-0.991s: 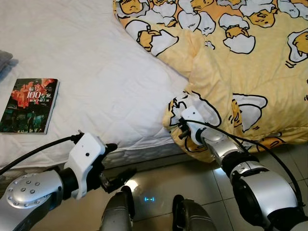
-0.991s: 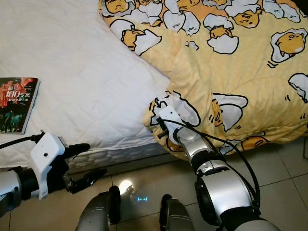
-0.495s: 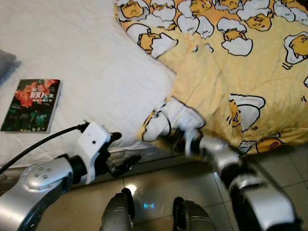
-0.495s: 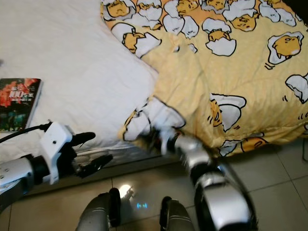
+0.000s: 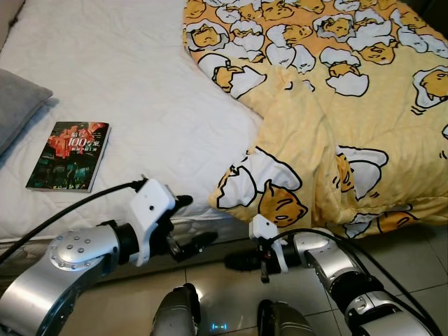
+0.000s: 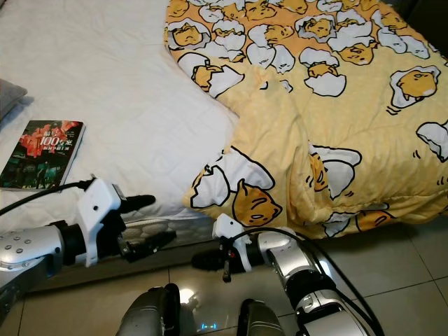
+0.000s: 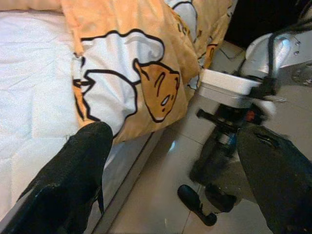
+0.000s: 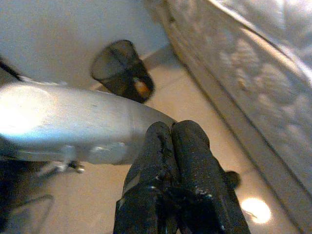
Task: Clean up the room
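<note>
At the bed's edge, blanket (image 5: 329, 105) corner hanging loose
Right gripper (image 6: 203, 260) is clenched on nothing, left gripper (image 5: 192, 224) spread wide; blanket could slide onto the floor (image 6: 392, 280) since neither's holding it.

Light was bright and even across the bed (image 5: 140, 84). A glare spot shone on the floor (image 6: 183, 297) below the left pincer (image 6: 150, 222). The right wrist view was blurred and soft.

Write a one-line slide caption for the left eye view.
Both grippers, left open and right shut, hover beside the bed below a yellow egg-print blanket.
</note>
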### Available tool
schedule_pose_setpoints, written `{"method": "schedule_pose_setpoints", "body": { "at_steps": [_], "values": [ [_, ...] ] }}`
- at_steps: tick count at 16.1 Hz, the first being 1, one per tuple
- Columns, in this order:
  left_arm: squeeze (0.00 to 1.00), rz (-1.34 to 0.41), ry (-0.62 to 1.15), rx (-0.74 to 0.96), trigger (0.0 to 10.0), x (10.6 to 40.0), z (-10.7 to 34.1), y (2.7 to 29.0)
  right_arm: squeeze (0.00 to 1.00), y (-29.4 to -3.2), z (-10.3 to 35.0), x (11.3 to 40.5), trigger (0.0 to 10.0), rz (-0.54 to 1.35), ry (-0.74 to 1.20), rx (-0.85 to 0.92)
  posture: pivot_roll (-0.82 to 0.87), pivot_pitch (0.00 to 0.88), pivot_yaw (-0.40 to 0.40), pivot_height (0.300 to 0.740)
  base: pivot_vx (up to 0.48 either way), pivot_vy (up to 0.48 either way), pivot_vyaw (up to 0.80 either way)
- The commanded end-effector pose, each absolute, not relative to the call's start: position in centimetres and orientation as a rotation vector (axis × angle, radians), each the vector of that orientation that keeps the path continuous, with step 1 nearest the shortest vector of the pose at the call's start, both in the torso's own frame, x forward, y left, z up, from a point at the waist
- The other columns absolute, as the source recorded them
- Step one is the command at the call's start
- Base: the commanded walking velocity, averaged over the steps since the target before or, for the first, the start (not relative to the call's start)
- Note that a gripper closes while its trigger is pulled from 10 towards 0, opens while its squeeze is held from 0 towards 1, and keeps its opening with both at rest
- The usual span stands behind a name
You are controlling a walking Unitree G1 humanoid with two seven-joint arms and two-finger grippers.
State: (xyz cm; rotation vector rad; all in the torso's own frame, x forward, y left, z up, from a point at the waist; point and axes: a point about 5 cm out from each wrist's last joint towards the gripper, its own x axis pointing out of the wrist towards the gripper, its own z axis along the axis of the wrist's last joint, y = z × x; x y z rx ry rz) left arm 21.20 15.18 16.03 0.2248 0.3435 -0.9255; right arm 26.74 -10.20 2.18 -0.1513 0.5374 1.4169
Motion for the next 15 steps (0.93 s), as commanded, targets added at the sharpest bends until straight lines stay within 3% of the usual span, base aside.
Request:
{"method": "schedule_pose_setpoints", "body": {
  "at_steps": [1, 4, 5, 6, 8, 15],
  "values": [
    [0.0, -0.916, 0.352, 0.246, 10.0, 21.4, 15.8, 15.4, 0.0, -10.7, 2.3, 27.8, 10.0, 1.283, 0.498, -0.239, 0.12, 0.142, 0.028, 0.74, 0.0, 0.0, 0.0],
    [0.0, -0.893, 0.345, 0.253, 10.0, 21.7, 15.7, 15.6, 0.0, -11.1, 2.6, 28.8, 10.0, 1.157, 0.466, -0.258, 0.12, 0.137, 0.026, 0.74, 0.0, 0.0, 0.0],
    [0.0, -0.846, 0.338, 0.256, 10.0, 22.1, 15.6, 15.8, 0.1, -11.5, 3.1, 29.7, 10.0, 1.03, 0.437, -0.219, 0.12, 0.133, 0.024, 0.74, 0.0, 0.0, 0.0],
    [0.0, -0.763, 0.31, 0.254, 10.0, 22.8, 15.2, 16.0, 1.0, -12.8, 3.8, 31.2, 10.0, 0.772, 0.412, -0.114, 0.11, 0.124, 0.024, 0.74, 0.0, 0.0, 0.0],
    [0.0, -0.673, 0.269, 0.211, 10.0, 23.2, 15.0, 15.5, 1.0, -14.1, 4.4, 32.3, 10.0, 0.53, 0.402, 0.009, 0.1, 0.114, 0.024, 0.74, 0.0, 0.0, 0.0],
    [0.0, -0.682, 0.243, 0.244, 10.0, 23.3, 15.0, 15.4, 1.0, -14.8, 7.4, 36.1, 10.0, 0.163, 0.378, 0.141, 0.12, 0.121, 0.032, 0.74, 0.0, 0.0, 0.0]
  ]
}}
